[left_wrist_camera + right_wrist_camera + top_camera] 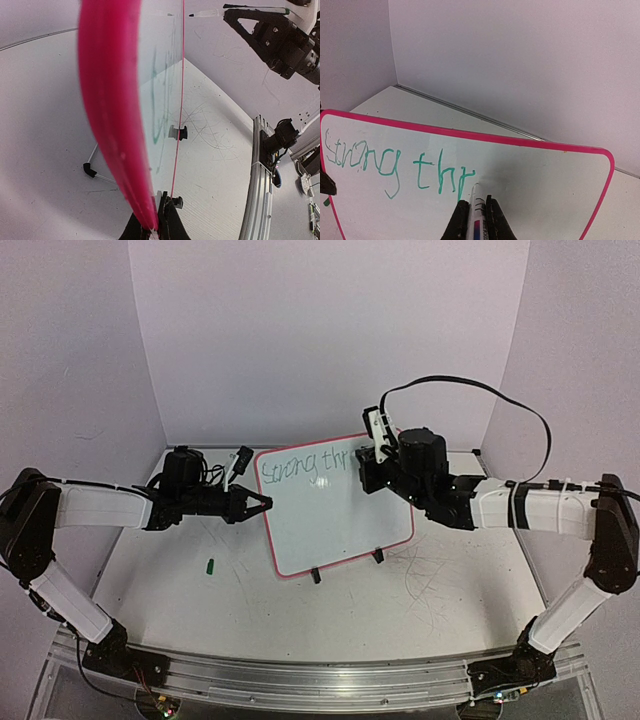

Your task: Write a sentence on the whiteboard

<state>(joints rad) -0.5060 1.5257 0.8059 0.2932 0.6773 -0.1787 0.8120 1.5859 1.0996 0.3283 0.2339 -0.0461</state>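
Observation:
The whiteboard (340, 520), white with a pink rim, stands tilted on two black clip feet at the table's middle. My left gripper (262, 504) is shut on its left edge, and the pink rim (110, 100) runs up from between the jaws (155, 227). The sentence (400, 162) reads "Strong thr" in green along the top of the board. My right gripper (475, 220) is shut on a white marker (476, 212). The marker's tip is held a little off the board just right of the last "r". From above, the right gripper (372, 455) is at the board's upper right.
A small green marker cap (211, 564) lies on the table left of the board. Grey scribbles (425, 575) mark the tabletop at the right. Pale walls close in the back and sides. A metal rail (300, 680) runs along the near edge.

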